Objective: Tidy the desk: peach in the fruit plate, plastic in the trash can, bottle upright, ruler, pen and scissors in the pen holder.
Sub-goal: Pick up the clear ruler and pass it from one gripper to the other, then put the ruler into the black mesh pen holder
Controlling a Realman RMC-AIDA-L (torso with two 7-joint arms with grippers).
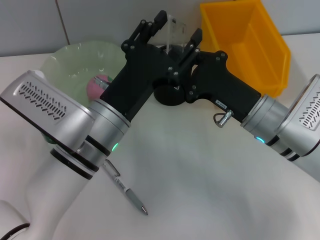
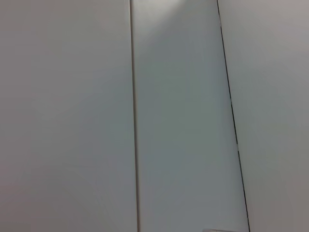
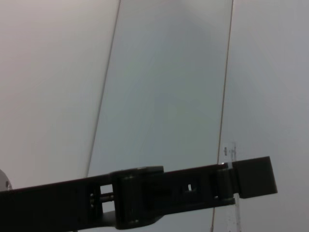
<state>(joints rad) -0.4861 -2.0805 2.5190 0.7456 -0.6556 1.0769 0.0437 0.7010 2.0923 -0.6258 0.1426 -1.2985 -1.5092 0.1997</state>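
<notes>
Both arms meet over the black pen holder at the back centre. A clear ruler stands upright above it. My right gripper is shut on the ruler; in the right wrist view its edge shows beside a black finger. My left gripper is open around the ruler. The pink peach lies in the green glass fruit plate. A silver pen lies on the table in front. Scissors, bottle and plastic are out of view.
The yellow bin serving as the trash can stands at the back right. A white table spreads in front of the arms. The left wrist view shows only pale wall panels.
</notes>
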